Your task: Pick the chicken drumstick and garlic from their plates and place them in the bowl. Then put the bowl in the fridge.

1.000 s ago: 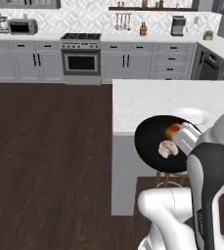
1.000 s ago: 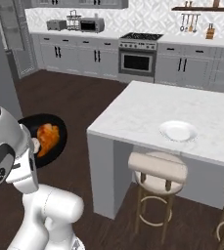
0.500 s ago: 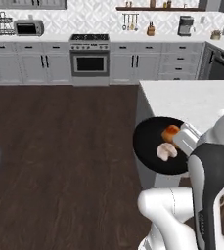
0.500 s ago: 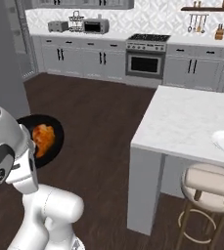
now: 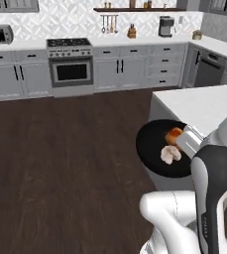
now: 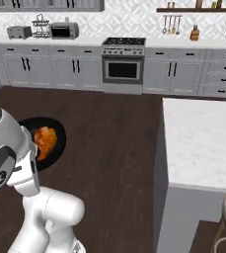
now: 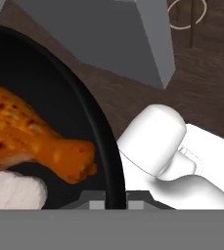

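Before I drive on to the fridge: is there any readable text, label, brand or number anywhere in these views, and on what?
None: no word, label, brand or number can be read in any view.
The black bowl, the chicken drumstick and the garlic are plain and unmarked.
The oven, the microwave and the coffee maker on the back counter show no legible marking; they are too small to tell.

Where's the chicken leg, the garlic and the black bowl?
chicken drumstick [image 7: 30,141]: hand view, on its thick orange middle.
garlic [image 5: 170,155]: left base view, middle of the pale bulb.
black bowl [image 5: 149,146]: left base view, bare inside near its left rim.
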